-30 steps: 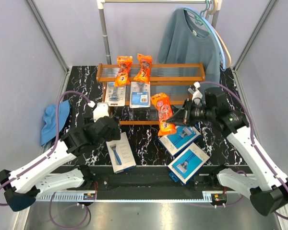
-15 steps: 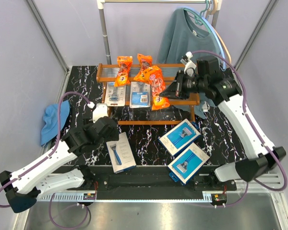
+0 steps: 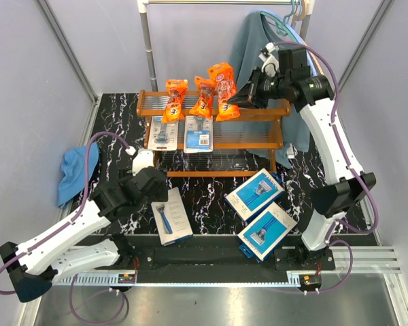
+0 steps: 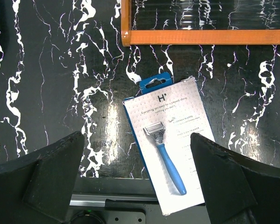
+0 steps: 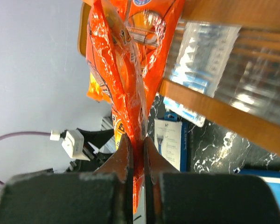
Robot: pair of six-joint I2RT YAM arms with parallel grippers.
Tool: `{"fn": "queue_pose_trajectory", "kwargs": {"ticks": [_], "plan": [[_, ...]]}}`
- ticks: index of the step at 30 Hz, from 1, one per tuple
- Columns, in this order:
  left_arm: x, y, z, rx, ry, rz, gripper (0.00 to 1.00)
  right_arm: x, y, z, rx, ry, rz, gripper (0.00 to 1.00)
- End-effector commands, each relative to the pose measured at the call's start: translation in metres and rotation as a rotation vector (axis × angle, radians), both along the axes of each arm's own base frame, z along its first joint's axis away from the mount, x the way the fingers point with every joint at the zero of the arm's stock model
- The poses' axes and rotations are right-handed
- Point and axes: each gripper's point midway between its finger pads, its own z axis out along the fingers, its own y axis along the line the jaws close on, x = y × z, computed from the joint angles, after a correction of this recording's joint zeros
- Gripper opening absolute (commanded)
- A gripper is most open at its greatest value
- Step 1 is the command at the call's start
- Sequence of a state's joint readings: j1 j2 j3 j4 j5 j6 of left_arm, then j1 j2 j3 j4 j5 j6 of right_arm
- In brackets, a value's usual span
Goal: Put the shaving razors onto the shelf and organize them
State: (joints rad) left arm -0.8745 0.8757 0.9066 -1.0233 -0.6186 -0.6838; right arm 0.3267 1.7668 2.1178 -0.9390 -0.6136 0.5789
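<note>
Table (image 3: 211,197) surface is black with white veining and carries the shelf (image 3: 251,144) at its far side. The shelf is a stepped wooden frame with three wire tiers. A teal sweater (image 3: 248,54) hangs behind it, and a blue cloth (image 3: 75,170) lies at the table's left edge.

The right arm reaches up to the top tier. The right hand (image 3: 241,100) is clamped on the third orange bag (image 3: 223,89); the wrist view shows both fingers pressed flat against the bag's lower end. This bag sits at top-tier level, just beside the second orange bag (image 3: 204,96). Whether it rests on the grating cannot be told.

The left arm lies low over the near left of the table. The left hand (image 4: 136,137) has its fingers wide apart and grips nothing. It hovers over the white razor box (image 3: 171,216), which lies flat on the table, near the shelf's bottom rail.

Two blue razor boxes (image 3: 255,193) (image 3: 267,231) lie flat on the table's near right, side by side.

Two blister cards (image 3: 162,132) (image 3: 198,132) lie side by side on the middle tier, left portion.

The first orange bag (image 3: 174,99) rests on the top tier, left of the second.
</note>
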Motion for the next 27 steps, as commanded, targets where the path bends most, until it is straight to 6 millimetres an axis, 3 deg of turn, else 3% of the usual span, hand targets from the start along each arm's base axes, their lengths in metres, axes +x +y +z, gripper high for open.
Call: {"fn": "queue_pose_trajectory", "kwargs": {"ticks": [1,27], "plan": [[0.003,-0.002,0.006,-0.021,-0.026,-0.01,0.99,0.01,-0.008,0.021,0.02,-0.035,0.012,0.0],[0.002,-0.001,0.002,-0.026,-0.028,-0.011,0.99,0.044,-0.015,-0.03,-0.045,0.112,-0.071,0.04]]}}
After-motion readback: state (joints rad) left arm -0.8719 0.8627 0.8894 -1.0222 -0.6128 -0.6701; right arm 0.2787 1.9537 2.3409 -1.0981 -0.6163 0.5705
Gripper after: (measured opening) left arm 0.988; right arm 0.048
